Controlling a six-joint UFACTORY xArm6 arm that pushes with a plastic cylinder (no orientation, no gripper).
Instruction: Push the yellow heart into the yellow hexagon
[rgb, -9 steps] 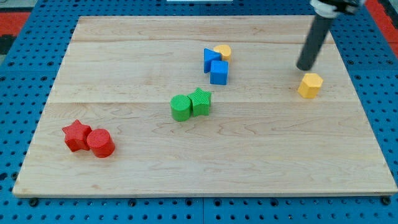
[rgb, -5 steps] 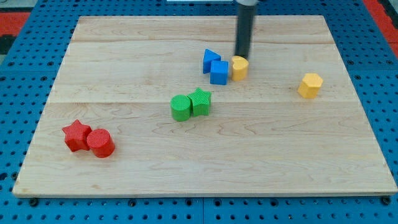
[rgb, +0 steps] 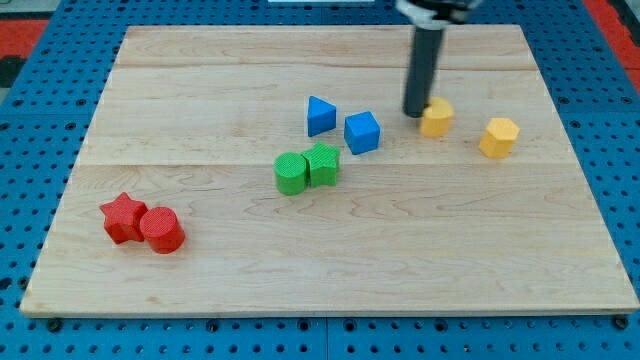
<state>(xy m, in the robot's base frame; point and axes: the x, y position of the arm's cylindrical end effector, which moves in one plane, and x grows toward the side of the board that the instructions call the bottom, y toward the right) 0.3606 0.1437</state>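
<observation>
Right now my tip (rgb: 414, 112) sits against the view's-left side of the heart (rgb: 435, 118), touching it or all but touching it, so I judge the push itself is the step in hand: the heart is being driven toward the hexagon (rgb: 499, 137). Taking the hexagon as my landmark, the heart lies near it on the view's left and a little toward the view's top, with a clear strip of board (rgb: 300, 270) between the two; they are apart, not touching. My tool is a plain rod with nothing to spread or pinch, so its state is simply this: its end is down at the board, pressed to the heart's side, holding nothing. The next move, as I read it, calls for a short push toward the view's right with a slight lean toward the bottom, since the hexagon sits lower than the heart. The contact point matters: too high on the heart and it may slip off past the hexagon's top edge. The blue cube (rgb: 362, 132) and blue triangle (rgb: 320, 116) lie well to the hexagon's left, behind my tip, and the green pair (rgb: 307, 167) and red pair (rgb: 142, 223) farther left again, all clear of the line.
</observation>
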